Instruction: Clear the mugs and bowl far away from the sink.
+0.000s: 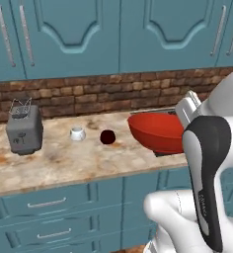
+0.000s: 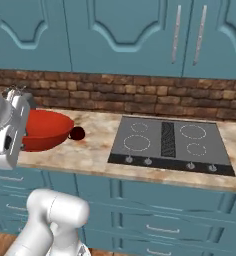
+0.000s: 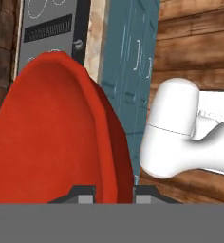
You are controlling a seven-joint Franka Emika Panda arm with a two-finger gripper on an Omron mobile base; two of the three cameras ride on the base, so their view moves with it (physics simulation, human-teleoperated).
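Observation:
The wide red bowl [image 1: 155, 131] hangs well above the counter and shows at the left in the right base view [image 2: 46, 129]. My gripper [image 3: 114, 195] is shut on the bowl's rim [image 3: 52, 137], one finger on each side of the wall. The white mug [image 1: 77, 133] and the dark maroon mug [image 1: 107, 137] stand on the counter left of the bowl. The maroon mug [image 2: 77, 133] sits beyond the bowl, toward the wall. The sink is out of view.
A grey toaster [image 1: 23, 129] stands at the counter's left end. A black stovetop [image 2: 170, 142] lies in the counter right of the bowl. A brick backsplash [image 1: 89, 96] and teal wall cabinets run behind, with drawers below the marble counter [image 1: 64, 163].

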